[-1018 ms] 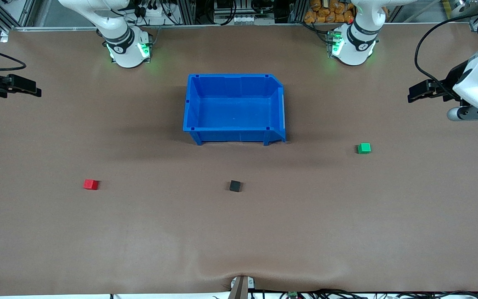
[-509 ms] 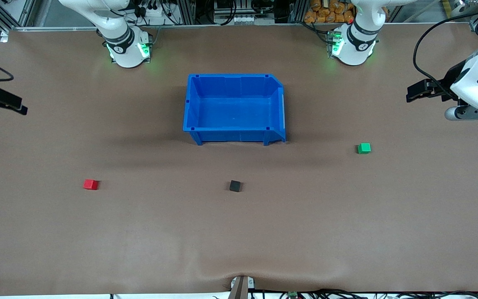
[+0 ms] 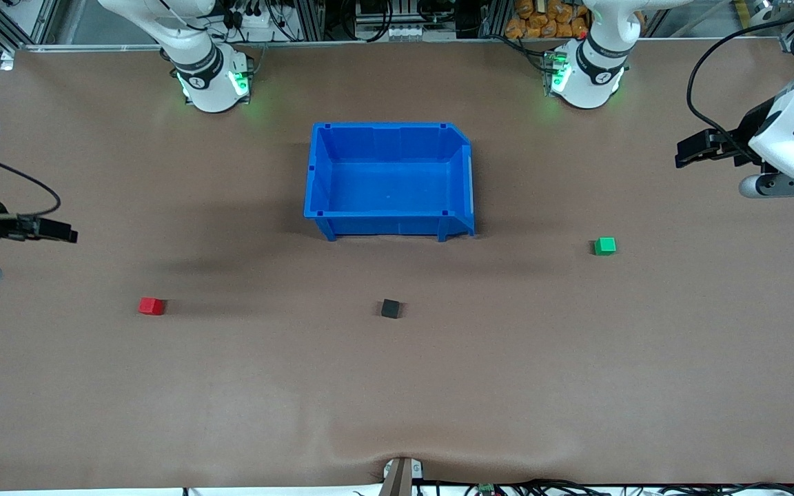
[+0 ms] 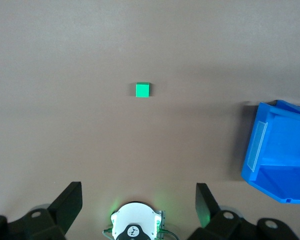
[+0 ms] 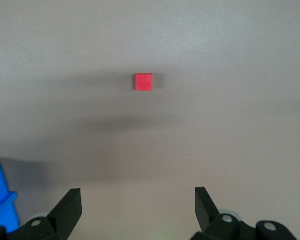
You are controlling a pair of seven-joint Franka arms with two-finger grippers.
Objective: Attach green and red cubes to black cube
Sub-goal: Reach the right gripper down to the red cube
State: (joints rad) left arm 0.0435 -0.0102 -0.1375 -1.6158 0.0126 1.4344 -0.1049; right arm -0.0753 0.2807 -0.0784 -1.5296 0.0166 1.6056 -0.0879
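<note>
The black cube (image 3: 391,308) is seen on the table (image 3: 397,386), at six o'clock from the blue bin (image 3: 321,172). The red cube (image 3: 151,306) lies toward the right arm's end, the green cube (image 3: 604,246) toward the left arm's. The right gripper (image 5: 137,210) is held spread above the table near the red cube. The left gripper (image 4: 139,210) is held spread above the table, at two o'clock from the green cube in the front view.
</note>
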